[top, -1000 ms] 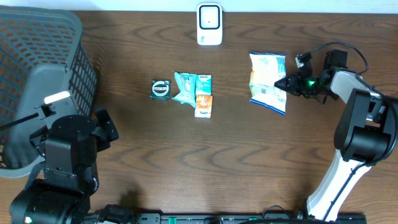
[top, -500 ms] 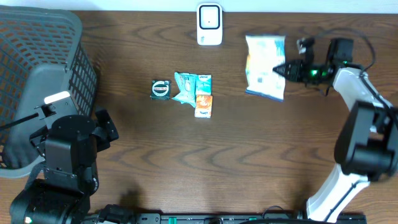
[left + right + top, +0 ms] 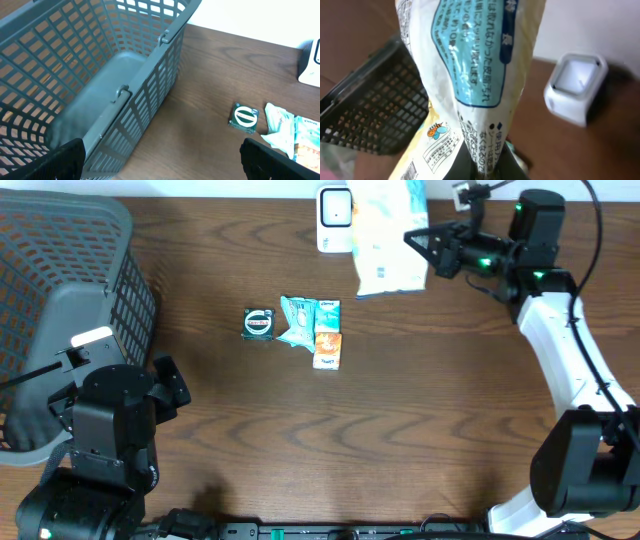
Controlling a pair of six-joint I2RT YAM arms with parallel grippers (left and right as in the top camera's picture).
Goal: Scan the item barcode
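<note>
Your right gripper [image 3: 420,245] is shut on the cleaning-product bag [image 3: 388,235] and pinches it at its 3 o'clock edge. In the right wrist view the bag rises from the closed jaws, and you see the side with the blue text panel and the small print. From overhead the bag is at the 12 o'clock edge of the table [image 3: 400,430], with the arm reaching in from 3 o'clock. The white scanner [image 3: 337,218] stands at 9 o'clock of the bag, and the bag's edge overlaps the scanner's side in the overhead view. You cannot tell from this whether they touch.

Toward 7 o'clock from the scanner, near the table centre, lies a small group of items. There is a square green packet with a round label, teal packets [image 3: 305,320] just beside it at 3 o'clock, and an orange packet [image 3: 327,350] touching the packets at 5 o'clock.

Your left gripper [image 3: 160,155] stands wide and holds nothing. It is at about 8 o'clock of the table, well apart from the items, beside the grey basket [image 3: 60,300] that fills the 10 o'clock corner
</note>
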